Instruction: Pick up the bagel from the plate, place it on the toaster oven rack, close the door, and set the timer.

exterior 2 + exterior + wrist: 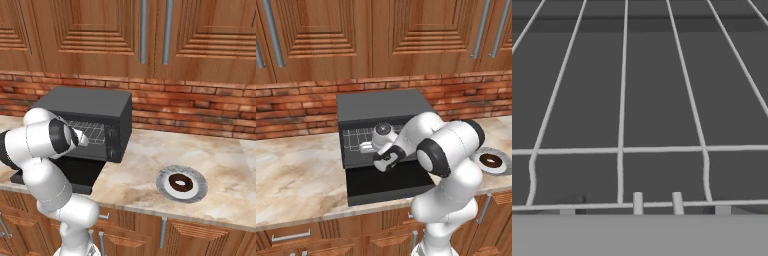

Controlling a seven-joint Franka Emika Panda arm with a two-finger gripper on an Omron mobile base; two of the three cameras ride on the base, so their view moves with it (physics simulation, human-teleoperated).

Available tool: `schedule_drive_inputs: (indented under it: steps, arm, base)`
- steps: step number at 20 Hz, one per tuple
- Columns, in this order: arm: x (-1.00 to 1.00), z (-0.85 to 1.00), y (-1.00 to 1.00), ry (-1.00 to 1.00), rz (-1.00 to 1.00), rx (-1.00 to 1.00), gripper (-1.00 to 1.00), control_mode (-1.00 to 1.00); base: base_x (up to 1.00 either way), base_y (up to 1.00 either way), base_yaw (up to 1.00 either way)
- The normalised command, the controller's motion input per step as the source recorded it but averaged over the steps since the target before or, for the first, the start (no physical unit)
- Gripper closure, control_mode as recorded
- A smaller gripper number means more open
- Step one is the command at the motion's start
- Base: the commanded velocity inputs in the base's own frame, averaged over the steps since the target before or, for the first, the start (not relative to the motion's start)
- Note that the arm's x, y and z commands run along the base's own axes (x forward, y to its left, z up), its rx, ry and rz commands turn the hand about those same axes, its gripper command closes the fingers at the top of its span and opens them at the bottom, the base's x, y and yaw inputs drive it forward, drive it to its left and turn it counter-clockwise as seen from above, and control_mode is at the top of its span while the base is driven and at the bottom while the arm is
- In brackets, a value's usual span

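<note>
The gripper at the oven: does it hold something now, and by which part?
Nothing is held. The gripper is at the open oven's mouth, facing the rack; the bagel lies on the plate.

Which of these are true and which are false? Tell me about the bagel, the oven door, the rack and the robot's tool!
1. The bagel lies on the plate. True.
2. The door of the toaster oven is shut. False: it hangs open, folded down flat in front of the oven.
3. The tool is over by the plate. False: it is at the mouth of the oven, near the front edge of the toaster oven rack.
4. The plate sits on the counter to the right of the oven. True.
5. The bagel is already on the rack. False: the rack's wires are bare in the hand view.
</note>
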Motion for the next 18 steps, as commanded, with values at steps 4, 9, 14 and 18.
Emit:
schedule_drive_inputs:
  steps: [4, 9, 14, 18]
  arm:
    - [0.16, -0.30, 0.06, 0.00, 0.00, 0.00, 1.00, -1.00]
    - [0.10, -0.24, 0.04, 0.00, 0.00, 0.00, 1.00, -1.00]
    - [0.03, 0.00, 0.00, 0.00, 0.00, 0.00, 1.00, -1.00]
    - [0.00, -0.04, 0.00, 0.00, 0.00, 0.00, 1.00, -1.00]
  base:
    - [0.00, 0.00, 0.00]
    - [0.00, 0.00, 0.00]
    - [0.00, 0.00, 0.00]
    - [0.00, 0.00, 0.00]
